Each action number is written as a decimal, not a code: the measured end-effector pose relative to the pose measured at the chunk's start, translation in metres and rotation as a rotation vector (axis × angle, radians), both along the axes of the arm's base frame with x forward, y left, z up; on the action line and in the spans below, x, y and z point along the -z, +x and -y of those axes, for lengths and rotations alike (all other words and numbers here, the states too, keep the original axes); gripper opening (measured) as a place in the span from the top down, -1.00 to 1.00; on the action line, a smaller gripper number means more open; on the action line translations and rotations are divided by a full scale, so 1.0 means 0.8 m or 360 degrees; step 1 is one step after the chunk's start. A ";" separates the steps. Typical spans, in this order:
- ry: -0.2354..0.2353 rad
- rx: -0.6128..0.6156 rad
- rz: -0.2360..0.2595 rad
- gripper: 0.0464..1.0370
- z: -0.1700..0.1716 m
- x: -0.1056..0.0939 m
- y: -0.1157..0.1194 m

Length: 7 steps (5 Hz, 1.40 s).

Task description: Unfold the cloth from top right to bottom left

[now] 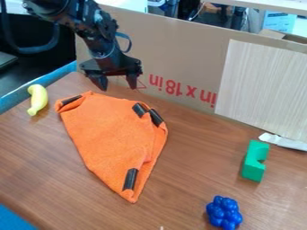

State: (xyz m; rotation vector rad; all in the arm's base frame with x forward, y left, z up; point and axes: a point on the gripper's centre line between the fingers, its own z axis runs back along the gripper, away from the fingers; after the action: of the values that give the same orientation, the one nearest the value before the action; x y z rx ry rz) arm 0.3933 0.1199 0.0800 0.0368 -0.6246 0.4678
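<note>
The gripper [117, 84] hangs at the upper left, above the far edge of the orange cloth, with its two fingers spread apart and nothing between them. The orange cloth [108, 134] lies on the wooden table, partly folded over along its right side and narrowing to a point at the front. Black strips mark its corners: one at the upper left, two side by side at the upper right, and one near the front point. What lies under the folded layer is hidden.
A yellow banana [37, 99] lies left of the cloth. On the right are a green block [255, 161] and a blue knobbly object [224, 213]. A cardboard wall [180, 54] stands along the back of the table [192, 179], with a white piece [285, 141] near its foot.
</note>
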 end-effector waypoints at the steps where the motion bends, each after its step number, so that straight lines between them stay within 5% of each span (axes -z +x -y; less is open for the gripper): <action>1: -0.0020 -0.0005 -0.0058 -0.93 0.002 0.019 -0.003; 6: 0.0026 -0.0029 0.0021 -0.93 0.011 0.031 0.006; 7: 0.0008 -0.0085 0.0017 -0.93 0.008 0.051 0.007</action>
State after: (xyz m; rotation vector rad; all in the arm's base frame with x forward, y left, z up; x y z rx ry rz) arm 0.3992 0.1132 0.0389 0.0559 -0.6362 0.5181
